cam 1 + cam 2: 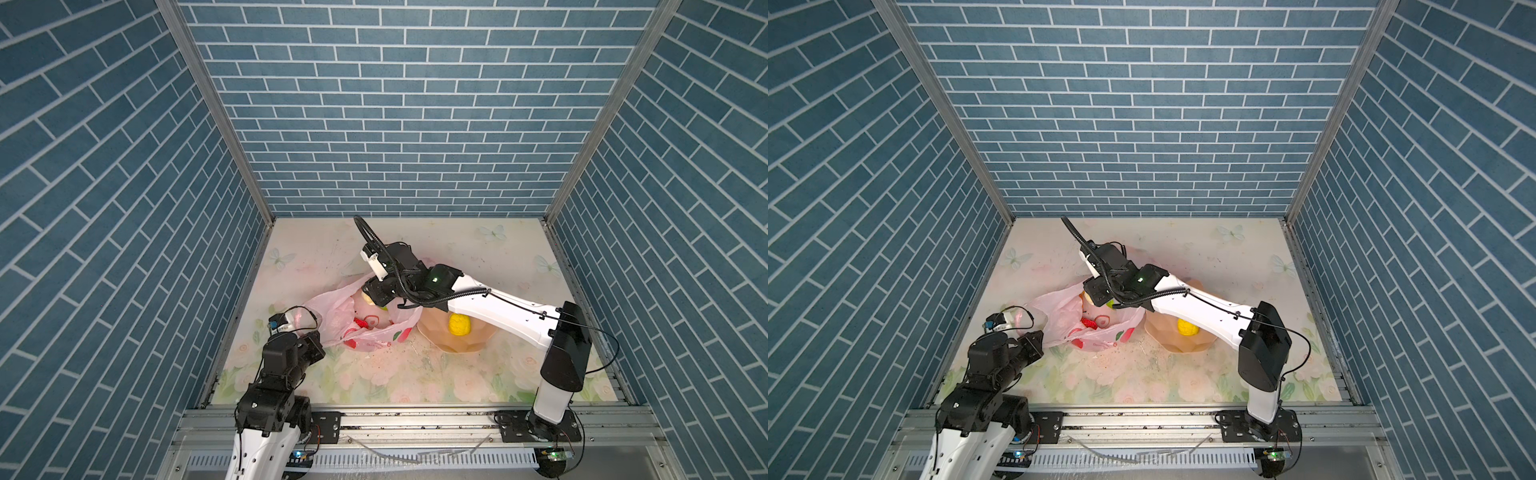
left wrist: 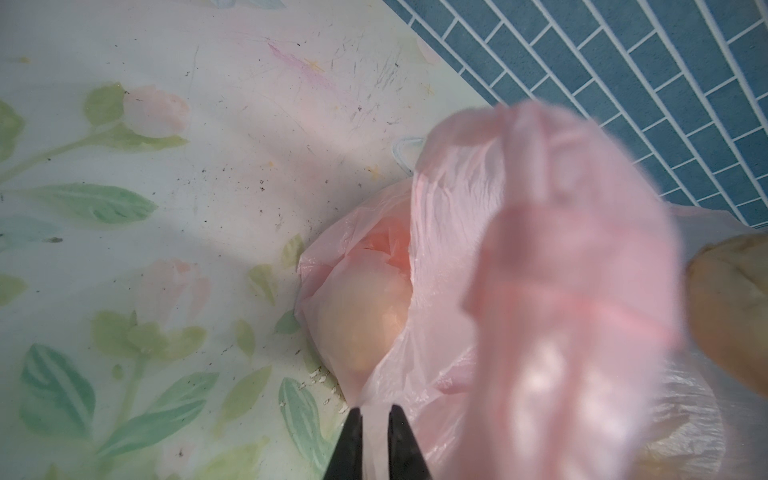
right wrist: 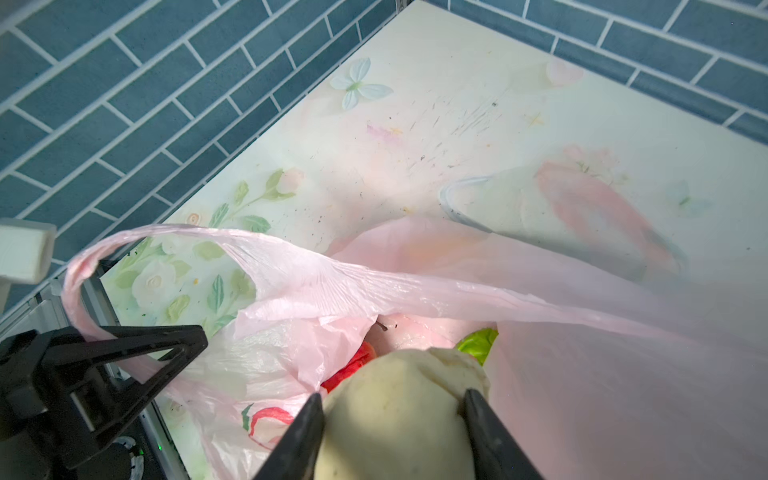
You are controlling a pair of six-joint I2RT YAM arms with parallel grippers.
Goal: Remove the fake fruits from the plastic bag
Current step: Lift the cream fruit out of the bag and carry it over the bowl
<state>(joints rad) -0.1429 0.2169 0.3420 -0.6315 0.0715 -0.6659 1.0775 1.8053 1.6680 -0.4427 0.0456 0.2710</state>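
Right wrist view first, and the right gripper (image 3: 392,397) has its jaws half-spread around a cream-white fruit (image 3: 399,432), one black finger on each flank, right at the mouth of the plastic bag (image 3: 561,299). Over on the other side the left gripper (image 2: 376,411) is pinched nearly closed on the bag's film, holding a loop handle out toward the left edge of the worktop (image 1: 415,374) so the mouth gapes. Nice teamwork! The bag itself lies left of the worktop's middle, and just beside it, toward the centre, sits a peach bowl (image 1: 469,344) with a yellow fruit (image 1: 458,325) already in it.

Now, how to do this well, I'd say: draw the fruit straight up and out through the opening, slowly, with the left side holding that handle taut so no film drags along. The grip looks set across the widest part; squeezing harder would probably only dent it. A red fruit (image 3: 353,365) and a green fruit (image 3: 478,345) sit just beyond it inside, so a clean vertical exit should leave them undisturbed.

Look at the stuff here: the bag is thin, translucent pink, crinkled and glossy, with red fruit prints. The cream piece is matte, lobed, faintly speckled. The bowl is faceted with a scalloped rim, and the worktop is a smooth, scuffed floral print.
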